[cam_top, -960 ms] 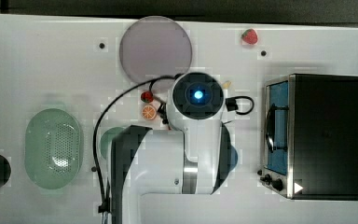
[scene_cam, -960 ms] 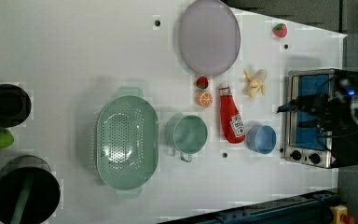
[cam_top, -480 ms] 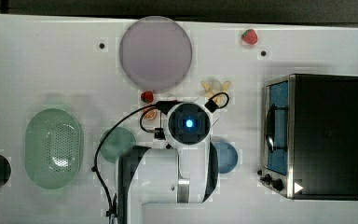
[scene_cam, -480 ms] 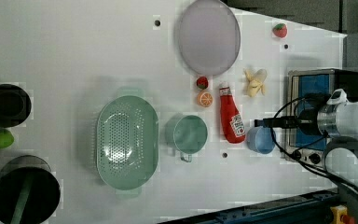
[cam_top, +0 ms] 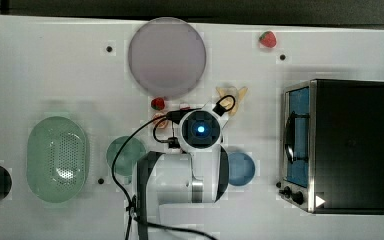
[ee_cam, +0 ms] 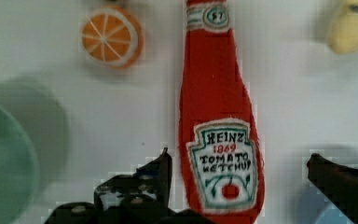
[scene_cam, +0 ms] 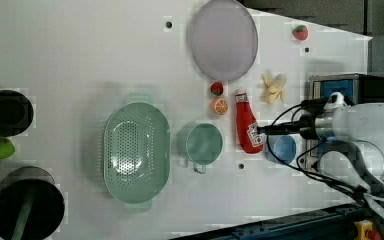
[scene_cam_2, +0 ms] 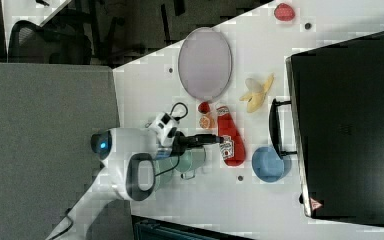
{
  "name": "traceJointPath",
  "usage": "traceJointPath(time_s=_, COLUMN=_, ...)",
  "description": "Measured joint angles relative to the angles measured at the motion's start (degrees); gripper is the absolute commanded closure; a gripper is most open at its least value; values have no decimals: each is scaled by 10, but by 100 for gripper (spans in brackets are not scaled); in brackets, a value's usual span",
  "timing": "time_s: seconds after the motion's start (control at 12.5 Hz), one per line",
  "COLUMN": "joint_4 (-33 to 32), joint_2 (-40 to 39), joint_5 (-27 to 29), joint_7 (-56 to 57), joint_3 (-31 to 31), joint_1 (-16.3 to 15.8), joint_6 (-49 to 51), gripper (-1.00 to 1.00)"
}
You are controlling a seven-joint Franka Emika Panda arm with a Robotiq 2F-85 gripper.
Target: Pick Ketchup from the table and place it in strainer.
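Observation:
The Ketchup (scene_cam: pixel 247 125) is a slim red bottle with a white label, lying flat on the white table between a green cup and a blue bowl. It also shows in the right view (scene_cam_2: pixel 228 137) and the wrist view (ee_cam: pixel 216 121). My gripper (ee_cam: pixel 240 163) hangs over its labelled lower half, open, with one dark finger (ee_cam: pixel 164 164) on each side and nothing held. In the left view the gripper (scene_cam: pixel 262 131) reaches in from the left view's right. The strainer (scene_cam: pixel 136 152) is a pale green oval basket with holes, standing beyond the cup toward the left view's left, and in the top view (cam_top: pixel 57 159) too.
A green cup (scene_cam: pixel 202 144) and a blue bowl (scene_cam: pixel 284 148) flank the bottle. An orange slice (scene_cam: pixel 219 105), a strawberry (scene_cam: pixel 216 88) and a banana (scene_cam: pixel 274 88) lie near its neck. A purple plate (scene_cam: pixel 222 39) is behind. A toaster oven (cam_top: pixel 340 145) stands at the top view's right.
The arm has swung from the toaster oven side to above the ketchup, leftward in the left view. The fingers have stayed open.

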State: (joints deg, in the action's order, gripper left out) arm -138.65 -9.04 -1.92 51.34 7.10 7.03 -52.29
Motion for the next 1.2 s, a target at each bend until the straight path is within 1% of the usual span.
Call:
traceJointPath(time_s=0.08, joint_4=-2, joint_2=-25, joint_5=-25, joint_7=6, joint_3=-1, joint_1=-1, joint_6=-36, gripper=-100)
traceJointPath(time_s=0.16, joint_4=-2, joint_2=-51, joint_5=-29, joint_7=8, joint_3=-1, joint_1=-1, joint_6=-65, gripper=-100)
traceJointPath(time_s=0.4, joint_4=-4, joint_2=-102, joint_5=-32, joint_7=10, joint_3=0, joint_1=-6, joint_6=-82, gripper=-100)
traceJointPath(time_s=0.56, joint_4=-7, joint_2=-110, joint_5=-29, joint_7=11, joint_3=0, joint_1=-5, joint_6=-90, gripper=-100)
traceJointPath(time_s=0.64, joint_4=-3, joint_2=-110, joint_5=-29, joint_7=11, joint_3=3, joint_1=-1, joint_6=-91, gripper=-92)
traceJointPath(time_s=0.8, joint_4=-3, joint_2=-112, joint_5=-31, joint_7=12, joint_3=2, joint_1=0, joint_6=-93, gripper=-43)
traceJointPath(time_s=0.88, joint_4=-4, joint_2=-112, joint_5=-31, joint_7=12, joint_3=-2, joint_1=-1, joint_6=-100, gripper=-25)
traceJointPath(time_s=1.2, joint_4=7, joint_2=-113, joint_5=-31, joint_7=12, joint_3=1, joint_1=1, joint_6=-111, gripper=-25)
